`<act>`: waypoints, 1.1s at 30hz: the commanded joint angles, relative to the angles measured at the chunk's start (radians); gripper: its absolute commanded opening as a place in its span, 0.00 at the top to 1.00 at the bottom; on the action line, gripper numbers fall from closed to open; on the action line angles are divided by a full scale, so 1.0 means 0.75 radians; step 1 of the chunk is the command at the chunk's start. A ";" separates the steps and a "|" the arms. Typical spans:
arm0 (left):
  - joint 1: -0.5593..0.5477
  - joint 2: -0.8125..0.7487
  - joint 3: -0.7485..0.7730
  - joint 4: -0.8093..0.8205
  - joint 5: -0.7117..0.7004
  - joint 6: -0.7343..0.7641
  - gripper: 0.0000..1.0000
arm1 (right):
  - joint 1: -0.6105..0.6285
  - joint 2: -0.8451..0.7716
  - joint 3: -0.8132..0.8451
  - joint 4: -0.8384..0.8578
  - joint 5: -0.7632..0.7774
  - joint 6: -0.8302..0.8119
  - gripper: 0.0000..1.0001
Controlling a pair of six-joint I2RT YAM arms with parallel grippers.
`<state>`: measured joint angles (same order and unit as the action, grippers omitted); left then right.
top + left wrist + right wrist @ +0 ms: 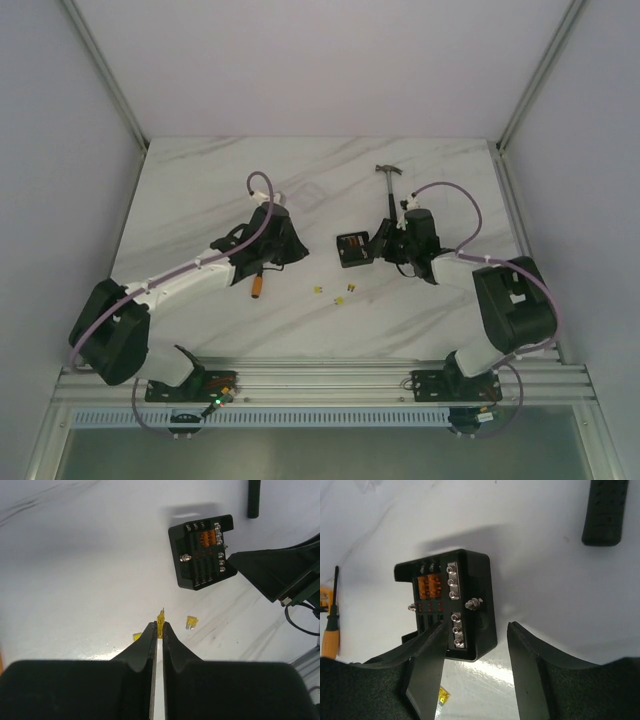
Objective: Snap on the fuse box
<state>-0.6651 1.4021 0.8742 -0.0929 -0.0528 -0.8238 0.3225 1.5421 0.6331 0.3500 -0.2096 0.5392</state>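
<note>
Clamping a small yellow fuse (160, 619) in left jaws, likely for insertion; right jaws apart around a corner of the fuse box (445, 605) mid-frame, probably steadying it on the bench (545, 580).

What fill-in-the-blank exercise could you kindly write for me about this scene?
1. The left end effector is shut on a small ____ fuse.
2. The right end effector stands ____ at the fuse box.
3. The hammer lies on the ____ arm's side of the table.
Missing words: yellow; open; right.
</note>
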 commanded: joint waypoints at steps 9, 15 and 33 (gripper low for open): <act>0.007 0.148 0.178 -0.208 -0.022 0.141 1.00 | 0.103 0.107 0.001 0.118 -0.234 0.029 0.43; 0.008 0.212 0.250 -0.246 -0.009 0.193 1.00 | 0.178 0.099 0.006 0.114 -0.249 0.046 0.41; -0.061 0.590 0.705 -0.461 -0.076 0.545 1.00 | 0.006 0.065 0.170 -0.173 -0.065 -0.193 0.41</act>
<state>-0.6964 1.8084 1.3563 -0.3775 -0.0818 -0.4927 0.3298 1.5497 0.7044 0.2695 -0.3161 0.4511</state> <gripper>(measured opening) 0.126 0.604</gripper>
